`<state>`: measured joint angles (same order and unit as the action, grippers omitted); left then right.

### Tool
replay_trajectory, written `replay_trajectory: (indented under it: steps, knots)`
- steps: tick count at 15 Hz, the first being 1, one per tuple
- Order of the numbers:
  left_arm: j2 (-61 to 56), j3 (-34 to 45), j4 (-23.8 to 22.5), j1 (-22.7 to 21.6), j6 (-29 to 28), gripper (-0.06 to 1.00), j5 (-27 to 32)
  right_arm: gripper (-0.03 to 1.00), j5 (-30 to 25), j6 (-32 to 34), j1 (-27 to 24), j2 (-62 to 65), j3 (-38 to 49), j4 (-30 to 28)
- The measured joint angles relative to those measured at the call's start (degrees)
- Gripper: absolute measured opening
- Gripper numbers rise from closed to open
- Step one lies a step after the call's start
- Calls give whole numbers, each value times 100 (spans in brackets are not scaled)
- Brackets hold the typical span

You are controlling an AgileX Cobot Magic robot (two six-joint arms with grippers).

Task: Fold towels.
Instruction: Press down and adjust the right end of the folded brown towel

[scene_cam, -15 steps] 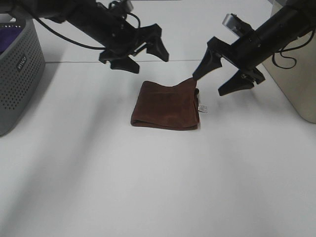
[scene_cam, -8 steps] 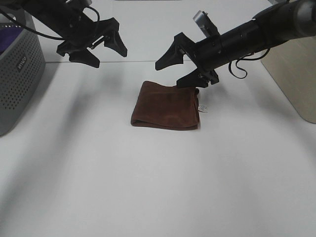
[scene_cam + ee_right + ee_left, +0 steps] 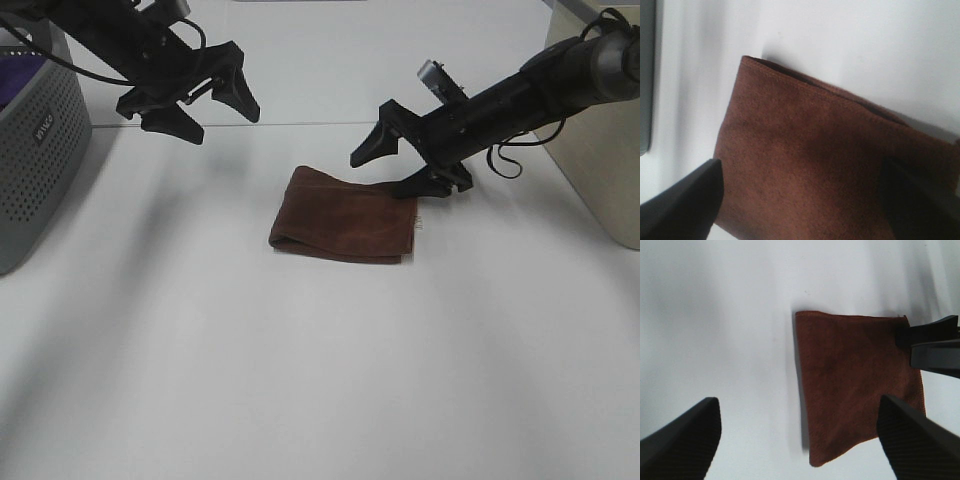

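The dark reddish-brown towel (image 3: 340, 215) lies folded into a flat rectangle in the middle of the white table. It also shows in the left wrist view (image 3: 855, 390) and fills the right wrist view (image 3: 830, 150). My right gripper (image 3: 382, 175) is open and low over the towel's far right corner, and its lower finger (image 3: 420, 185) touches the cloth there. This finger also shows in the left wrist view (image 3: 935, 345). My left gripper (image 3: 222, 122) is open and empty, raised well to the towel's far left. A small white tag (image 3: 419, 222) peeks out at the towel's right edge.
A grey perforated basket (image 3: 35, 150) holding a purple cloth (image 3: 18, 80) stands at the left edge. A beige box (image 3: 600, 130) stands at the far right. White table (image 3: 320, 380) spreads in front of the towel.
My right gripper has let the lifted towel corner go, swung left, then dropped onto the far right corner. The towel lies flatter. My left gripper pulled back to the left, then held still.
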<state>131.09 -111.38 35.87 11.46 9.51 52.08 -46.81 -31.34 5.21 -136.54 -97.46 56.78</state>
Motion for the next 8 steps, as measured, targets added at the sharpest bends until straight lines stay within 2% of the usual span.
replay_trajectory:
  steps: [4,6,8]
  knots:
    - [0,0,0,0,0,81,80,80,-441,143,-109,338,0,-756]
    - [-97,0,-80,0,0,81,223,80,-905,143,-109,819,0,-785]
    - [-401,0,-361,0,46,81,533,80,-1455,355,-103,1346,0,-980]
